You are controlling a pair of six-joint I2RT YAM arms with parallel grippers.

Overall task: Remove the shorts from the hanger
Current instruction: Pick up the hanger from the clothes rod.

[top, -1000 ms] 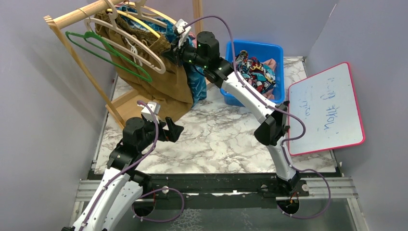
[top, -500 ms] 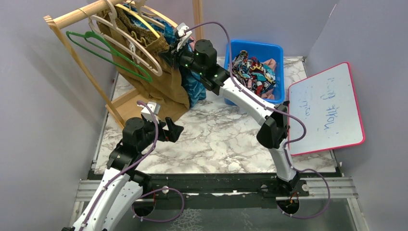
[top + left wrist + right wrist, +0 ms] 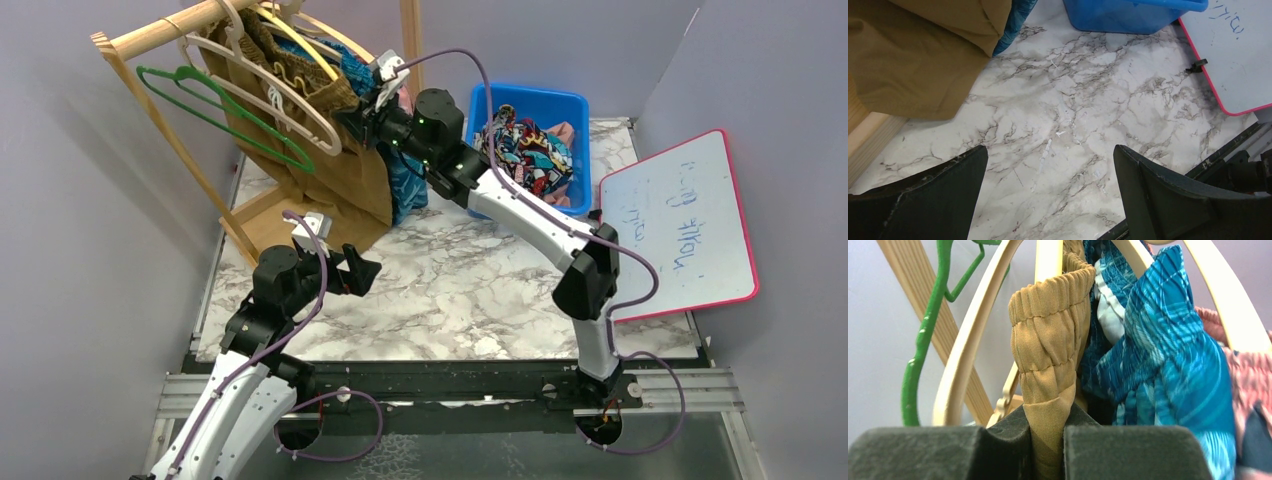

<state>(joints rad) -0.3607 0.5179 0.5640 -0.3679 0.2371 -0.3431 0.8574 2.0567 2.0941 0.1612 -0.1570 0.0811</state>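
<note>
Olive-brown shorts [image 3: 345, 180] hang from a cream hanger [image 3: 275, 85] on the wooden rack [image 3: 160, 35] at the back left. My right gripper [image 3: 352, 110] is shut on their elastic waistband [image 3: 1050, 355], pinched between both pads. Teal patterned shorts [image 3: 1158, 350] hang just behind on another cream hanger [image 3: 1220, 295], with pink fabric [image 3: 1253, 375] at the right edge. My left gripper [image 3: 362, 270] is open and empty above the marble table [image 3: 1068, 115], near the olive shorts' hem [image 3: 918, 65].
A green hanger [image 3: 215, 110] hangs bare on the rack. A blue bin [image 3: 530, 140] at the back holds comic-print shorts [image 3: 525, 150]. A pink-framed whiteboard [image 3: 680, 225] lies at the right. The rack's wooden base [image 3: 265, 215] sits at the table's back left.
My right gripper, holding the olive waistband, has shifted slightly right and to the front, and the arm's elbow has moved right. The hangers swayed. The left arm has not moved.
</note>
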